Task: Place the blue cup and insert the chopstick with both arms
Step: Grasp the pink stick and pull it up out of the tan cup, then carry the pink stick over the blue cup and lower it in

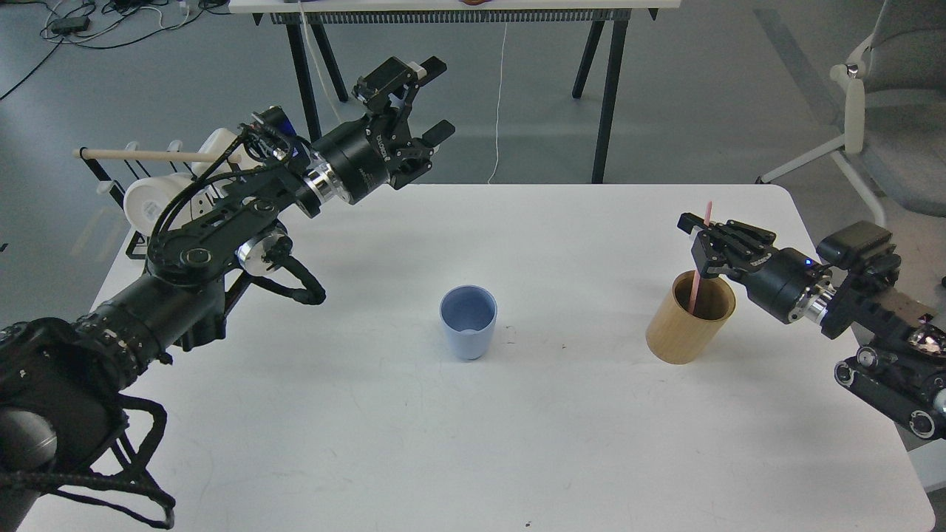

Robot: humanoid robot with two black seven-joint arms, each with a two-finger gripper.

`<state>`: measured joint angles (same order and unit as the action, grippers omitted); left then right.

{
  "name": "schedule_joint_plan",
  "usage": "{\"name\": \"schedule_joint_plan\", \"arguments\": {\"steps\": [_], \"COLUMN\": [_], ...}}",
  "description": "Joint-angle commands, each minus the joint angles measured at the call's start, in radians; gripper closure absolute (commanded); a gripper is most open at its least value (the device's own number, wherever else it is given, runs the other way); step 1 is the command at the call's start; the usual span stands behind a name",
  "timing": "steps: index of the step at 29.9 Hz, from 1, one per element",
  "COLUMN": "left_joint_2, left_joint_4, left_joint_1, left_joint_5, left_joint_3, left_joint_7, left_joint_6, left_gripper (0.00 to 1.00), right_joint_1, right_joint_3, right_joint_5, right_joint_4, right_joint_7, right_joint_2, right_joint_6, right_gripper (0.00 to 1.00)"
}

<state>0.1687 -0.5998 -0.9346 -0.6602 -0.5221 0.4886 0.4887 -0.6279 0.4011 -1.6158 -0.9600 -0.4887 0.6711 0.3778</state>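
A blue cup (468, 322) stands upright and empty in the middle of the white table (458, 443). A bamboo holder (689, 319) stands at the right with a pink chopstick (697, 277) in it, lower end still inside. My right gripper (707, 238) hovers just above the holder's rim and is shut on the chopstick, whose tip sticks out above the fingers. My left gripper (436, 100) is open and empty, raised above the table's far left edge, well away from the cup.
A rack with white cups (151, 193) and a wooden rod (140, 155) stands on the table's back left corner behind my left arm. A grey chair (887, 111) is at the far right. Black table legs (610, 96) stand behind the table.
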Motion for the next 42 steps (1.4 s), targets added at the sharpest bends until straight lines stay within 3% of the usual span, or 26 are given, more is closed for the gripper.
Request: {"name": "schedule_joint_plan", "arguments": {"steps": [1, 8, 12, 14, 17, 24, 36, 42], "left_joint_2": [-0.002, -0.003, 0.005, 0.009, 0.011, 0.021, 0.025, 0.026], "left_joint_4": [0.000, 0.006, 0.008, 0.009, 0.012, 0.080, 0.150, 0.152], "left_joint_1": [0.003, 0.039, 0.066, 0.085, 0.115, 0.160, 0.177, 0.184], "left_joint_5": [0.001, -0.001, -0.001, -0.001, -0.001, 0.001, 0.004, 0.004], "left_joint_3": [0.001, 0.001, -0.001, -0.001, -0.001, -0.001, -0.001, -0.001], "left_joint_7": [0.000, 0.000, 0.000, 0.000, 0.000, 0.000, 0.000, 0.000], "left_joint_6": [0.000, 0.000, 0.000, 0.000, 0.000, 0.000, 0.000, 0.000], "left_gripper": [0.01, 0.01, 0.01, 0.01, 0.01, 0.01, 0.01, 0.01], "right_joint_1": [-0.001, -0.003, -0.062, -0.093, -0.145, -0.277, -0.279, -0.286], "right_joint_3": [0.060, 0.191, 0.268, 0.274, 0.249, -0.016, -0.119, -0.176], "right_joint_5": [0.014, 0.117, 0.148, 0.148, 0.128, 0.109, 0.051, 0.051], "right_joint_4": [-0.103, -0.325, -0.367, -0.362, -0.332, -0.096, 0.150, 0.245], "right_joint_7": [0.000, 0.000, 0.000, 0.000, 0.000, 0.000, 0.000, 0.000], "right_joint_2": [0.082, 0.229, 0.219, 0.161, -0.025, -0.338, -0.610, -0.659], "right_joint_6": [-0.007, -0.014, -0.007, -0.004, -0.011, 0.003, 0.108, 0.111], "right_gripper": [1.00, 1.00, 1.00, 1.00, 1.00, 1.00, 1.00, 1.00]}}
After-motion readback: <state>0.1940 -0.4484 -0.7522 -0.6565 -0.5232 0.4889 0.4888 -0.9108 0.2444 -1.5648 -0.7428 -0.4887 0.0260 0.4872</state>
